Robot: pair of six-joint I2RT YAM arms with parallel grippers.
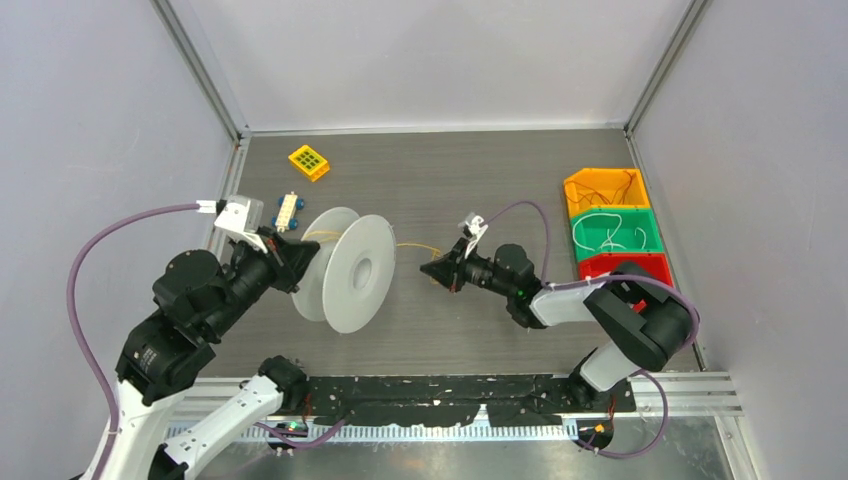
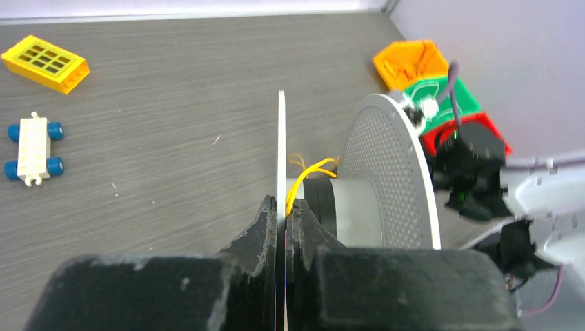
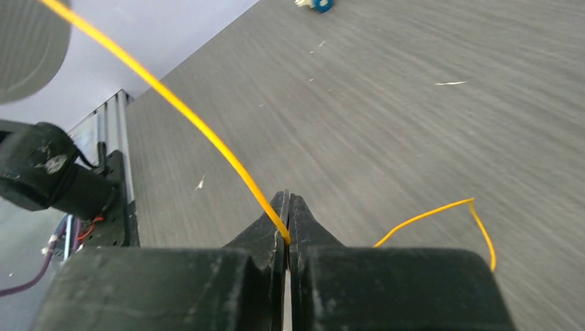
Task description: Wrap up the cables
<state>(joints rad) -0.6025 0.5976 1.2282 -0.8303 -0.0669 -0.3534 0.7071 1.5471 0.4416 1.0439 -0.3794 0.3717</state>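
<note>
Cable runs straight from spool hub to right gripper, which pinches it shut; left gripper is clamped on the spool's thin near flange.

This is a robotics lab test cell. A grey wood-grain table is boxed in at 9, 12 and 3 o'clock by blank pale walls set between metal posts. The left arm at 8 o'clock and the right arm at 4 trail purple cords. At 6 runs a metal rail patched with black tape. Practice props sit about: coloured plastic bins at 3, a yellow toy brick and a wheeled toy block at 11, and a white spool at the centre.
</note>
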